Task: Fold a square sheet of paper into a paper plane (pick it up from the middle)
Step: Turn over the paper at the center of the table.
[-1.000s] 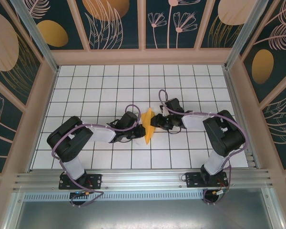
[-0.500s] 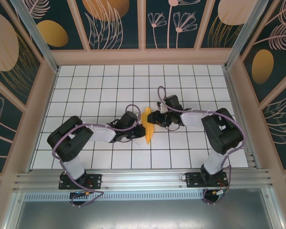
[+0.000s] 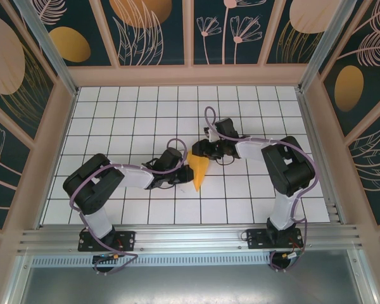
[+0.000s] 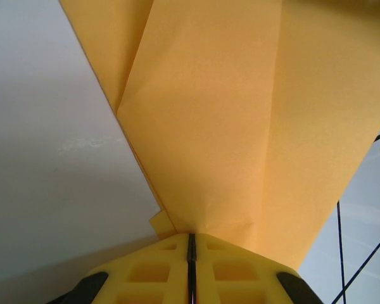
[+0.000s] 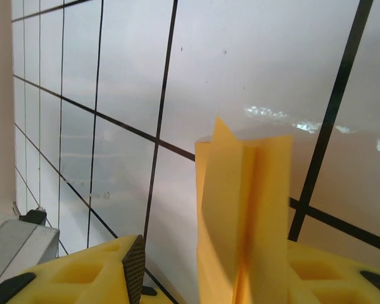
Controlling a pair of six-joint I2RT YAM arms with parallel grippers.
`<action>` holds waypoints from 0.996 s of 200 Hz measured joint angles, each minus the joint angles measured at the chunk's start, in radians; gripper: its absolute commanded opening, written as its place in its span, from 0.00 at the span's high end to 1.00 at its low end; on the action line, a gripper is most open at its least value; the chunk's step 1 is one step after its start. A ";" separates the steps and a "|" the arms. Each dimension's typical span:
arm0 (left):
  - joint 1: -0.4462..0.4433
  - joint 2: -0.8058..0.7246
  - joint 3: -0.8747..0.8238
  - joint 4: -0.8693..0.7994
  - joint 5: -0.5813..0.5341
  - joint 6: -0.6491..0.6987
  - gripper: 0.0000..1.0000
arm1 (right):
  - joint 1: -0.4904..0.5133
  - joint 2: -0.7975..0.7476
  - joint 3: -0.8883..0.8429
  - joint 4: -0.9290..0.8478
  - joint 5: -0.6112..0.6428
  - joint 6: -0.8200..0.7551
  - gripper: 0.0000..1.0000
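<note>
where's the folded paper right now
In the top view the folded paper is near the middle of the table, just right of the left tool, which is shut on it; the right tool stands open around its far end.

place: robot test cell | signs: tiled table (image 3: 126,114), patterned walls (image 3: 152,31) (aluminium rail (image 3: 190,237))

L end effector (image 4: 191,247) closed tight, R end effector (image 5: 234,259) jaws part-open

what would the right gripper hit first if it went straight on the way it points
The folded paper, standing between the open fingers of the right gripper; behind it probably the tiled table, depth unclear.
</note>
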 measured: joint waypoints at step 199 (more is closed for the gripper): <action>-0.018 -0.380 -0.100 -0.020 -0.217 -0.063 0.61 | 0.001 -0.126 0.075 -0.320 0.243 -0.133 0.93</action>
